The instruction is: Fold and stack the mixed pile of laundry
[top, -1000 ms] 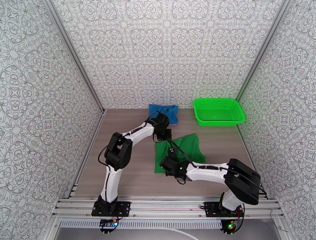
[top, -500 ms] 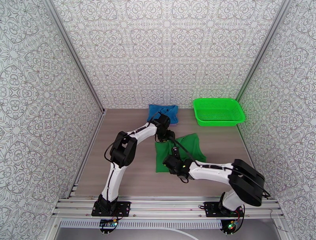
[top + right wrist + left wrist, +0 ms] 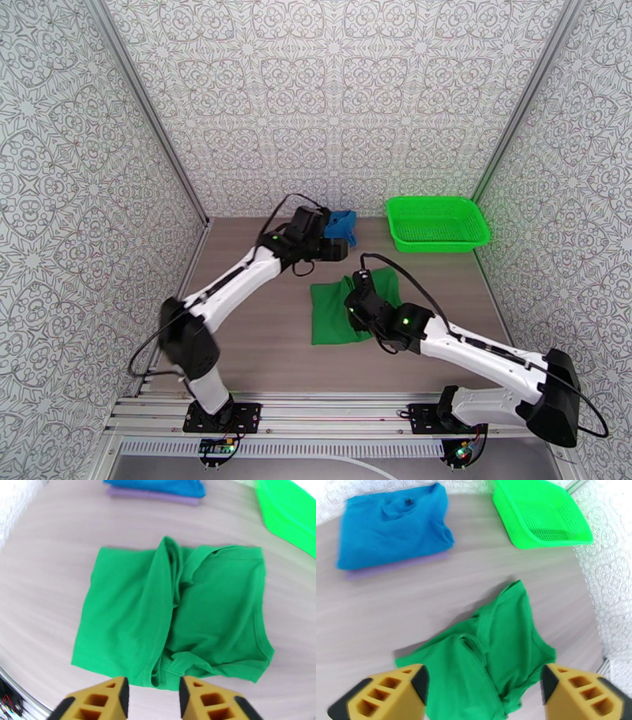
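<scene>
Centrally, rumpled green garment (image 3: pixel 221 610); blue garment (image 3: pixel 391 527) atop lavender one (image 3: pixel 395 569).

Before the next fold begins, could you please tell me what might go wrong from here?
The soft green cloth shirt lies bunched, with a raised ridge down its middle, so another fold may come out lopsided. The folded bright blue cloth shirt sits offset on the lavender cloth; a third layer might slide.

Green garment (image 3: pixel 173 614); blue garment (image 3: pixel 391 527); lavender garment (image 3: pixel 395 567); bright-green mesh basket (image 3: pixel 508 519).
</scene>
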Controlling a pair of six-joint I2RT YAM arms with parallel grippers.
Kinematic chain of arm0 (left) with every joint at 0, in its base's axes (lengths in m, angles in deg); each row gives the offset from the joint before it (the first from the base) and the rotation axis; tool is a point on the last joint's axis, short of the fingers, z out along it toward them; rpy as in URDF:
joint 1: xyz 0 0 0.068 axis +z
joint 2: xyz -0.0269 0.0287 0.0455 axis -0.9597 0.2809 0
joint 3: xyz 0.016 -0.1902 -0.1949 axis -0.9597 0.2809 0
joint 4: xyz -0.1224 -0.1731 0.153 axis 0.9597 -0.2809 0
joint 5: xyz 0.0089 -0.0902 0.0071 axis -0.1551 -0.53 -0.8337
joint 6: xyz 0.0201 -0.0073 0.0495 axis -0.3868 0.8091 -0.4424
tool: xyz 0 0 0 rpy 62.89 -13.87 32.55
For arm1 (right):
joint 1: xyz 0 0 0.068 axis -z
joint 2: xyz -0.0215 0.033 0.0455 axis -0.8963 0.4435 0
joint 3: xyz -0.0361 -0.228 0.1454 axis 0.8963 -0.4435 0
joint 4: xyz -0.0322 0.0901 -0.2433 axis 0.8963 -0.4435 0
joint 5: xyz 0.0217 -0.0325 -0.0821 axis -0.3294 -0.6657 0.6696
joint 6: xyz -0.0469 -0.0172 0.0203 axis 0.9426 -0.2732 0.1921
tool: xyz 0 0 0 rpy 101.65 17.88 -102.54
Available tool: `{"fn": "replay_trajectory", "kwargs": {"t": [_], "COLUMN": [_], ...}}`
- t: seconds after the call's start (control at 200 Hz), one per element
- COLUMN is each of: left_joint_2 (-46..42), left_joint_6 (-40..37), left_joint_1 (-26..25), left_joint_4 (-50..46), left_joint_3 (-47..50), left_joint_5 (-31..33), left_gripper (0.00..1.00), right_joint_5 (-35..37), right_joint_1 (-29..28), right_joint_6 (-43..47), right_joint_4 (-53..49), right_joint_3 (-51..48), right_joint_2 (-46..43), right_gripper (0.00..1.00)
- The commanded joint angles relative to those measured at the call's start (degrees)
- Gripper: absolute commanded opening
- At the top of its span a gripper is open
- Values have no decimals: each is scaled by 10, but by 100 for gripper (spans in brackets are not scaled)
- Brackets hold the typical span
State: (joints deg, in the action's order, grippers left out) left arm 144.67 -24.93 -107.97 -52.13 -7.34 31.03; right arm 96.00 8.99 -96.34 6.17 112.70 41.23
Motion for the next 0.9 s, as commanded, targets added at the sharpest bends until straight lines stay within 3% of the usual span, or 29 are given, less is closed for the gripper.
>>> {"fn": "replay_trajectory", "kwargs": {"t": [0.0,0.02,0.155,0.355,0.515,0.71,0.895], "left_joint_2": [44,49,97,167,205,269,354], "left_joint_6": [24,31,69,91,59,-23,-79], "left_joint_1": [15,15,4,-10,8,32,29], "left_joint_4": [32,47,127,146,117,102,102], "left_joint_3": [106,119,171,179,152,56,-59], "left_joint_5": [-19,-29,-52,-39,-15,-28,-62], "left_gripper": [4,0,0,0,0,0,0], "right_joint_5": [-95,-102,-118,-126,-157,-224,-280], "right_joint_1": [28,32,52,56,56,29,-28], "right_joint_6": [20,19,22,-2,-39,-99,-164], "right_joint_4": [69,79,115,148,186,259,297], "right_joint_3": [-28,-30,-33,-65,-119,-135,-61], "right_joint_2": [42,52,129,198,211,253,325], "right_gripper": [19,15,0,0,0,0,0]}}
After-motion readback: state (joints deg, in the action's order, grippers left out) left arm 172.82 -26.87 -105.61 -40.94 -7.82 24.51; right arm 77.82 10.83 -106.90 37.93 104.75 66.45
